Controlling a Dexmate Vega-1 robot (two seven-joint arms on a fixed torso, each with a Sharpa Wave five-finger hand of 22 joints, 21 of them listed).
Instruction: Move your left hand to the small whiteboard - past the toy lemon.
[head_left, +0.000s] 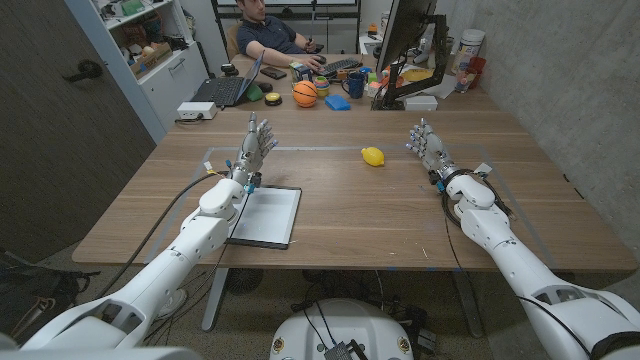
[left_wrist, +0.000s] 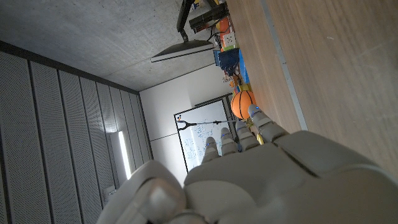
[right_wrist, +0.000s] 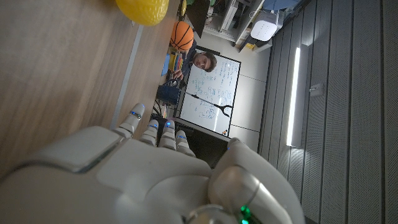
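Head view: left robot hand (head_left: 256, 142) fingers spread, holding nothing, at 12 o'clock of the small whiteboard (head_left: 268, 215), whose near-left corner the left forearm hides. Toy lemon (head_left: 373, 155) lies at 3 o'clock of that hand on the bench (head_left: 350, 215). Right robot hand (head_left: 428, 148) open, empty.

Left wrist view: basketball (left_wrist: 242, 104) partly behind fingertips.

Right wrist view: lemon cut off at frame edge; wall whiteboard (right_wrist: 211, 94) writing illegible.
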